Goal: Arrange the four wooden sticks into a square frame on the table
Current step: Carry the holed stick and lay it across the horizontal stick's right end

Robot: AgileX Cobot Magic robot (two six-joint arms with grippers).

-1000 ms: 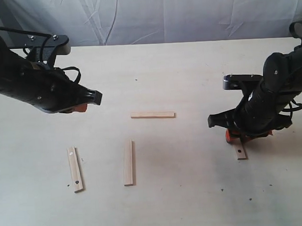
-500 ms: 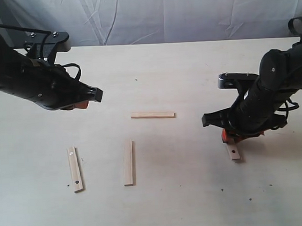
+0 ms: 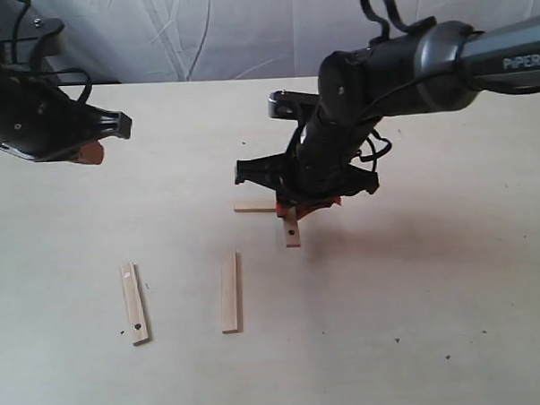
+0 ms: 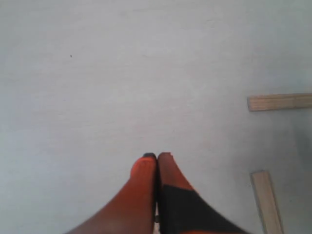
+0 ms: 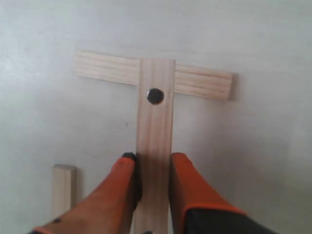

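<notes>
At the centre of the table [image 3: 419,321], my right gripper [image 5: 152,158] clamps a holed stick [image 5: 155,122], its end crossing over a plain stick [image 5: 102,68]. The second holed stick [image 3: 135,302] and second plain stick [image 3: 229,291] lie parallel and apart on my left. My left gripper [image 4: 157,157] hangs pinched empty near the far-left edge. Bare surface lies to the right.

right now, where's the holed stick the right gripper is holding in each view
exterior view: holed stick at centre, poking out below the right gripper
left wrist view: not in it
right wrist view: centre, between the orange fingers, holed end across the plain stick
shared landmark: that plain stick, seen in exterior and right wrist views
</notes>
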